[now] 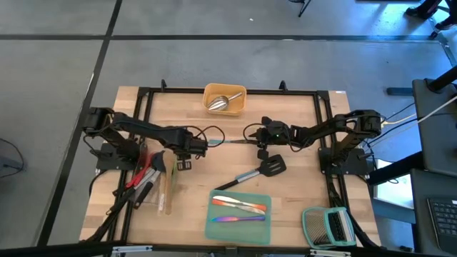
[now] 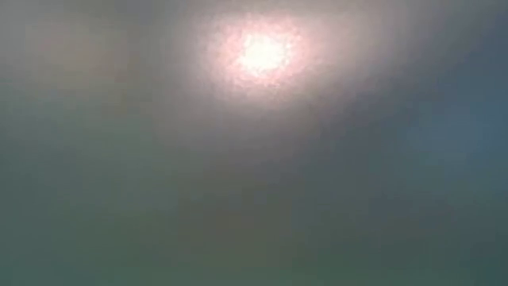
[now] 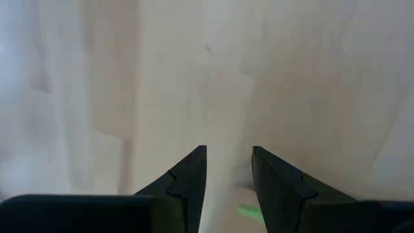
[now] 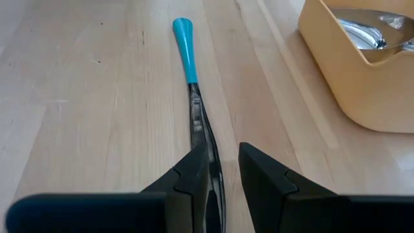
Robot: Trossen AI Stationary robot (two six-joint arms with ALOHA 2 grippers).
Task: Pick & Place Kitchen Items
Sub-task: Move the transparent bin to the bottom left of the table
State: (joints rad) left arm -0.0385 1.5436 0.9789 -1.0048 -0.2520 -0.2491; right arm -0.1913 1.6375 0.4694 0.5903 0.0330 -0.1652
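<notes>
Now | right claw (image 4: 223, 171) part open above blue-handled tool (image 4: 184, 39) | left claw (image 3: 229, 171) spread | low view blurred

Around me lies a grey concrete floor (image 1: 57, 64) crossed by dark seams. My pale wooden table (image 1: 300, 193) stands on it inside a black metal frame (image 1: 228, 91). To my right sits a dark desk corner with a black keyboard (image 1: 443, 218). Level with the tabletop I see only a hazy bright glow (image 2: 262, 52).

Scoop (image 1: 223, 103) in tray (image 1: 238, 91), behind spatula (image 1: 265, 168) at table's centre.
</notes>
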